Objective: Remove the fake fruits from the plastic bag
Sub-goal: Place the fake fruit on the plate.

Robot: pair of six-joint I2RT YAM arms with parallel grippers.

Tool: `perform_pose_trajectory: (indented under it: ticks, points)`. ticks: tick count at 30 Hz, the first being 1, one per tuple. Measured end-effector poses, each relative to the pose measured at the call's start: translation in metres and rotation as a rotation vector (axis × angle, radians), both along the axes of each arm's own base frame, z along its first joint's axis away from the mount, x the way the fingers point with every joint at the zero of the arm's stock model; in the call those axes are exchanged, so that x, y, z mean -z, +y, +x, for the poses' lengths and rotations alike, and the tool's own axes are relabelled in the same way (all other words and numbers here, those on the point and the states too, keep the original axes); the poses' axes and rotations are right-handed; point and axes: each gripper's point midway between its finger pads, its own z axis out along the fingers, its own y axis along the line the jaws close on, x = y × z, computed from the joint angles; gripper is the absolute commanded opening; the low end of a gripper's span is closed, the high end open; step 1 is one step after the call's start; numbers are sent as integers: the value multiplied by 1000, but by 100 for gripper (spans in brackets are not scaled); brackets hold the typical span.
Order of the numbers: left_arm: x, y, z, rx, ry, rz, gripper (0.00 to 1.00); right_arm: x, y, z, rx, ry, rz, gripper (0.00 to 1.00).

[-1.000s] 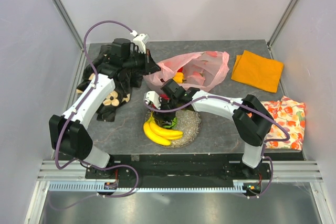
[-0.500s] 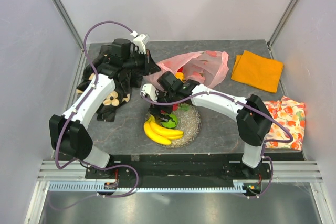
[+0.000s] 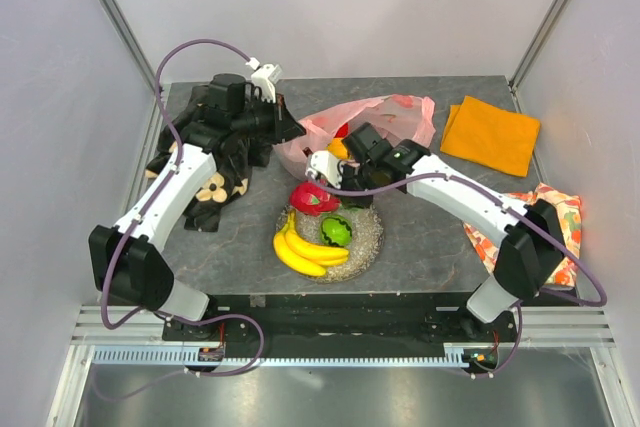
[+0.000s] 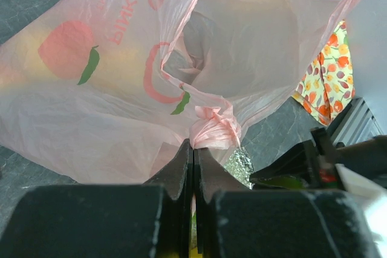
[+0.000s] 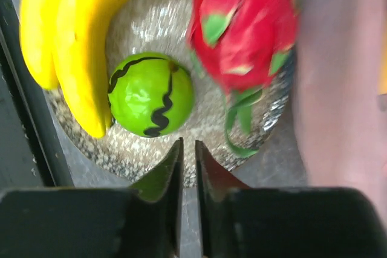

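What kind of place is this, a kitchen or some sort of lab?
Probably a robot test booth: plain white walls enclose a small table, with two arms bolted at its edge and plastic fruit on a glitter plate.

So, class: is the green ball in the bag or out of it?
Out. The green ball lies on the glitter plate beside the bananas, apart from the pink bag.

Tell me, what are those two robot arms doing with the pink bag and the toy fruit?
They are emptying the pink bag. The left hand is shut on a bunched bit of the bag. The right hand holds nothing and hangs above the glitter plate, where the bananas, green ball and dragon fruit lie. More fruit shows inside the bag.
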Motion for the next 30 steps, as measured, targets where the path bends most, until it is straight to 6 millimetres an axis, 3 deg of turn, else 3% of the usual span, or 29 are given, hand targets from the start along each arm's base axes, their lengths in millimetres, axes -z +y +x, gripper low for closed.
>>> perform_pose_trajectory:
  ticks: [3, 8, 11, 15, 21, 30]
  points:
    - [1, 0, -4, 8, 3, -3, 2, 39, -17, -12, -34, 46, -108, 8]
    - [5, 0, -7, 16, 16, -3, 2, 113, -42, -24, -66, 153, -308, 7]
    - [5, 0, -8, 15, 16, -3, 2, 134, -52, -28, -70, 189, -371, 7]
    - [1, 2, -12, 14, 4, -6, 2, 136, -51, -26, -63, 191, -376, 8]
    - [1, 2, -14, 14, 5, -6, 1, 126, -35, -17, -41, 185, -321, 10]
    - [1, 2, -13, 15, 4, -6, 2, 121, -19, -31, -26, 277, -238, 14]
